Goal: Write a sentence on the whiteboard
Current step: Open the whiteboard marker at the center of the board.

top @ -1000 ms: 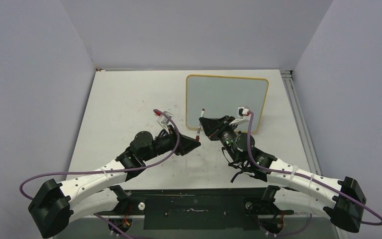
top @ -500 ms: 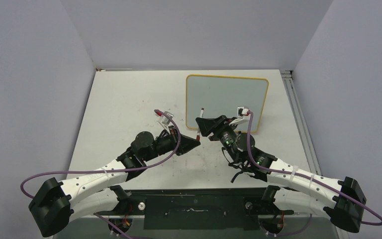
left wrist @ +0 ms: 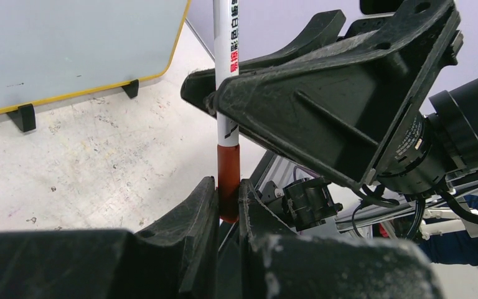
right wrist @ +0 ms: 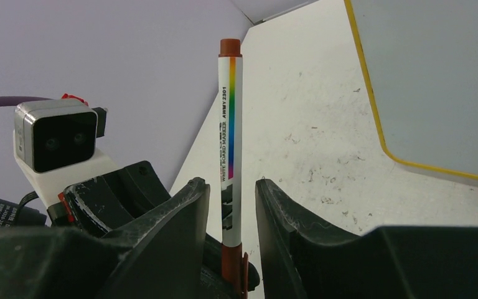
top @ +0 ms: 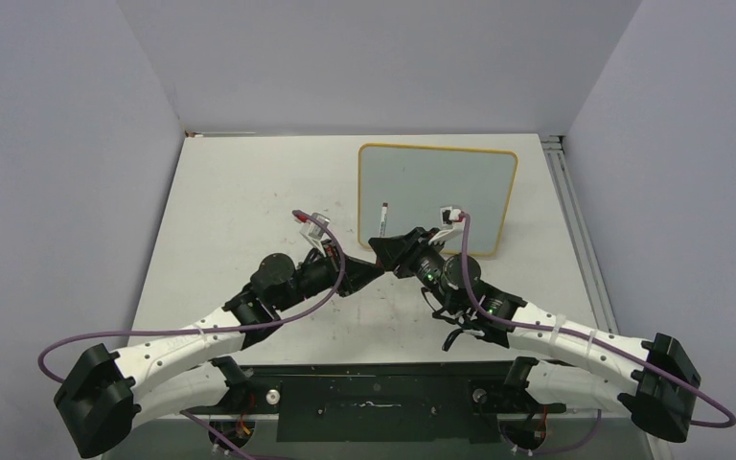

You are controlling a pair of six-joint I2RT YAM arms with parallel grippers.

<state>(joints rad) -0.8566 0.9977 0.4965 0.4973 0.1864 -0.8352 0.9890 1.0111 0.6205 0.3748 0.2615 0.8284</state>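
Left gripper (left wrist: 227, 199) pinched on marker (right wrist: 229, 156) cap, right gripper (right wrist: 230, 205) parted around barrel, near blank whiteboard (top: 436, 192).

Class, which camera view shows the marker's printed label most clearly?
The right wrist view: the marker stands upright between the right gripper fingers, rainbow stripe and print readable. The left wrist view shows its red cap pinched by the left gripper; the top view shows a thin sliver.

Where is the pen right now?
The marker stands upright between the two hands at the table's middle in the top view, just in front of the whiteboard. The left hand pinches its red cap, and the right hand straddles its barrel.
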